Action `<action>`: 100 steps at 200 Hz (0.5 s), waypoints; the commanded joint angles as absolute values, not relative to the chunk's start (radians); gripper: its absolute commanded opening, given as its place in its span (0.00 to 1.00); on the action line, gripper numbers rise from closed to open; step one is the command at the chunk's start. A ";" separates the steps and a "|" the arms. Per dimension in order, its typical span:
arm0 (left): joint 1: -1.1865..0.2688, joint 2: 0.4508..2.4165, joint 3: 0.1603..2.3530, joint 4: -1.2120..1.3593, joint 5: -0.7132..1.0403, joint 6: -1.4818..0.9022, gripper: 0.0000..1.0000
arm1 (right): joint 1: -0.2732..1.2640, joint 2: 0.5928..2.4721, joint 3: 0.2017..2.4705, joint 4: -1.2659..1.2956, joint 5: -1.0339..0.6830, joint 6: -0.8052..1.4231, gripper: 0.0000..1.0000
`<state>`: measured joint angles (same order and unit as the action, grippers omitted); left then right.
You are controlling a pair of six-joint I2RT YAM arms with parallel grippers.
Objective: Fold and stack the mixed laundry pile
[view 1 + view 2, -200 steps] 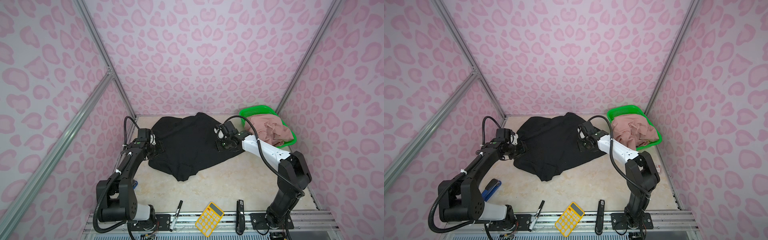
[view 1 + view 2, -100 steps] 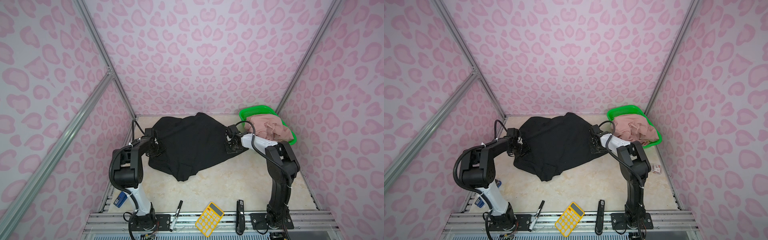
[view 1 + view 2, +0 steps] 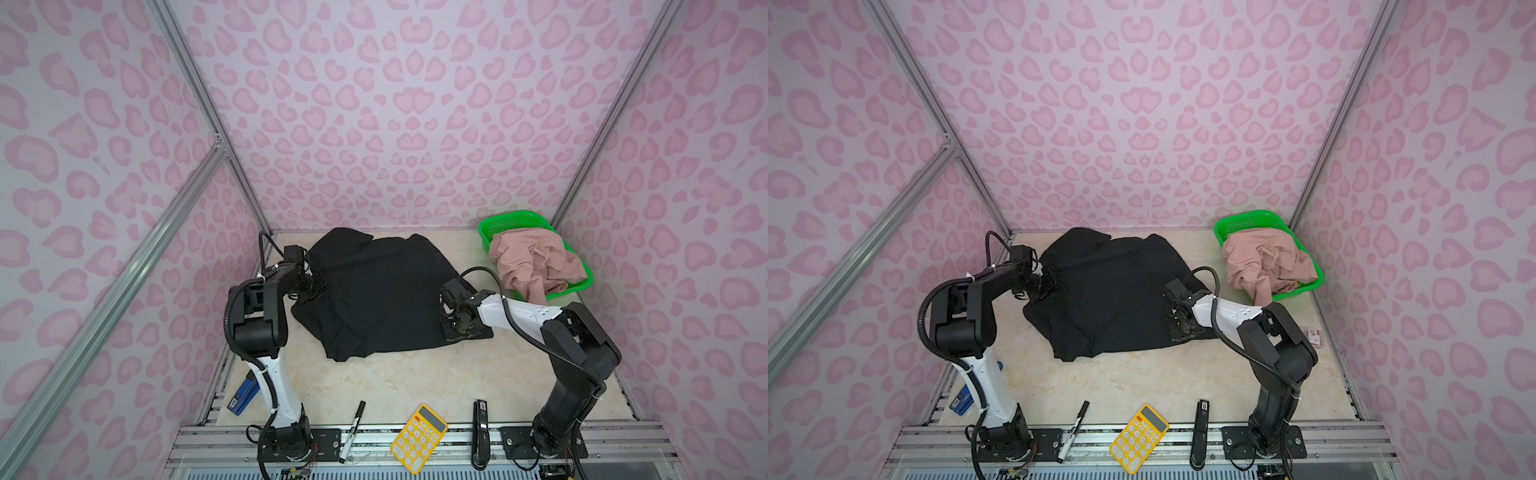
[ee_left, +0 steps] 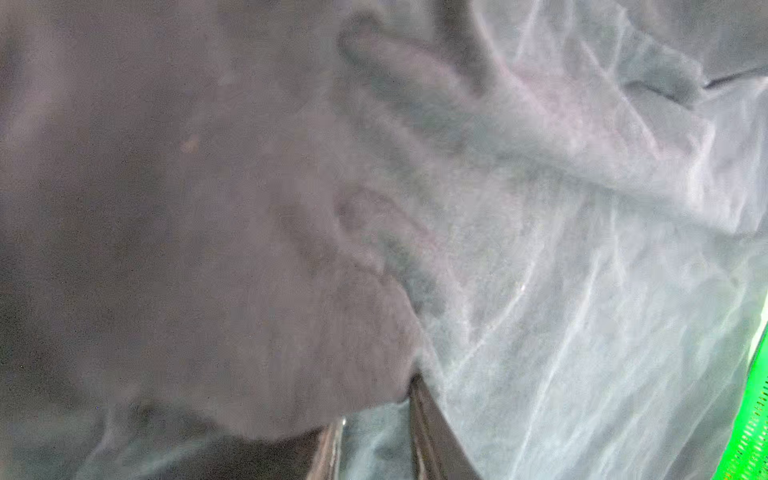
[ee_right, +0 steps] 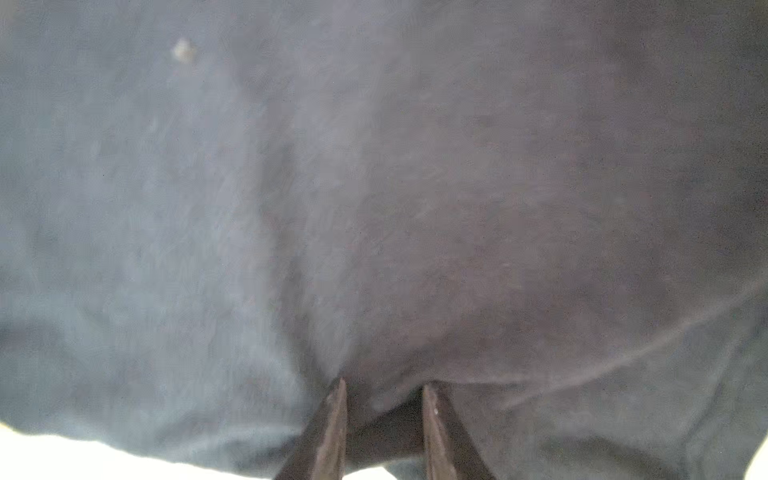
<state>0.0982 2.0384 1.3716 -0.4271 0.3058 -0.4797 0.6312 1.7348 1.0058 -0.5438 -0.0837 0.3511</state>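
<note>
- The big black soft garment (image 3: 374, 291) lies spread out in the middle of the pale stone-look table (image 3: 395, 386). It is bumpy and not folded yet.
- The left gripper (image 3: 318, 286) is at the garment's left edge. Up close, its tips pinch a bunch of black cloth.
- The right gripper (image 3: 455, 328) is at the near right corner. Its tips squeeze a small fold of the same cloth.
- A crumpled dusty-pink garment (image 3: 536, 262) fills the bright green plastic mesh basket (image 3: 488, 226) at the back right.
- I think the black garment is still being straightened out.
- Next, both arms should lift together and carry the cloth over evenly, so no corner slips out.
</note>
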 commanded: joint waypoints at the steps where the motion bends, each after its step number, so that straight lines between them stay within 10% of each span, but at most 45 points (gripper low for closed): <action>1: 0.071 2.080 1.444 -0.507 0.288 -0.420 0.32 | 0.647 1.684 0.920 -0.541 -0.172 0.465 0.33; 100: 0.052 1.902 1.502 -0.603 0.183 -0.370 0.66 | 0.487 1.573 0.983 -0.584 -0.086 0.403 0.45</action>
